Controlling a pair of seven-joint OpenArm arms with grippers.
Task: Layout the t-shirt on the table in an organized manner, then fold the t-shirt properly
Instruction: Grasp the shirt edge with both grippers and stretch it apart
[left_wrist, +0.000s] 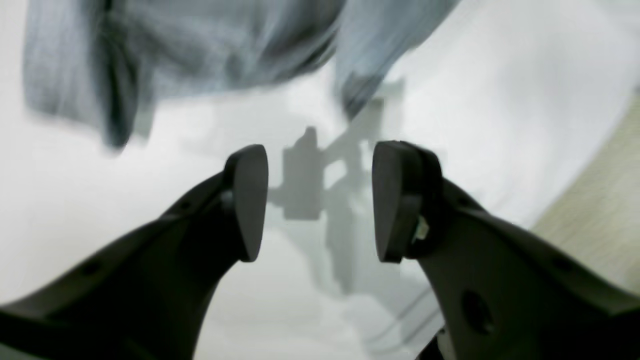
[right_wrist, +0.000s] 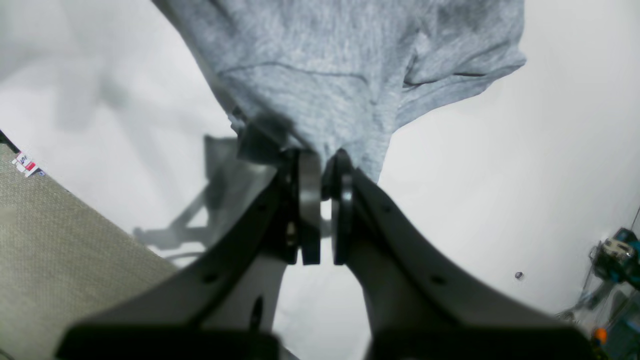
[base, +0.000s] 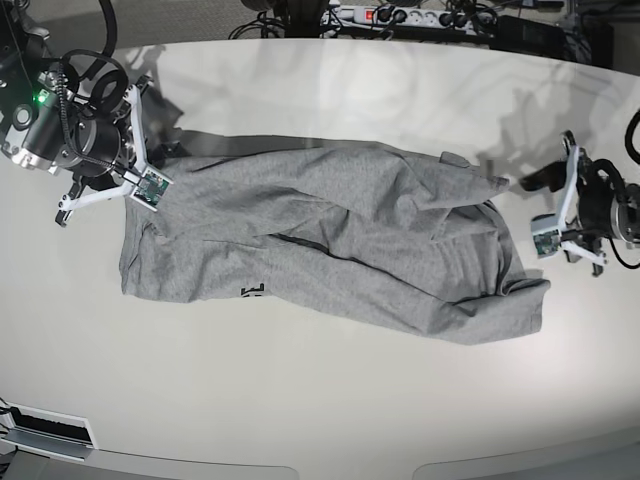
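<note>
A grey t-shirt (base: 330, 235) lies crumpled across the middle of the white table (base: 300, 400). The right gripper (right_wrist: 320, 187) pinches a bunched fold of it near the table's far edge; the left gripper (left_wrist: 320, 200) hangs spread and empty beside it. A one-sided pull could drag the cloth askew (no containers anywhere).
</note>
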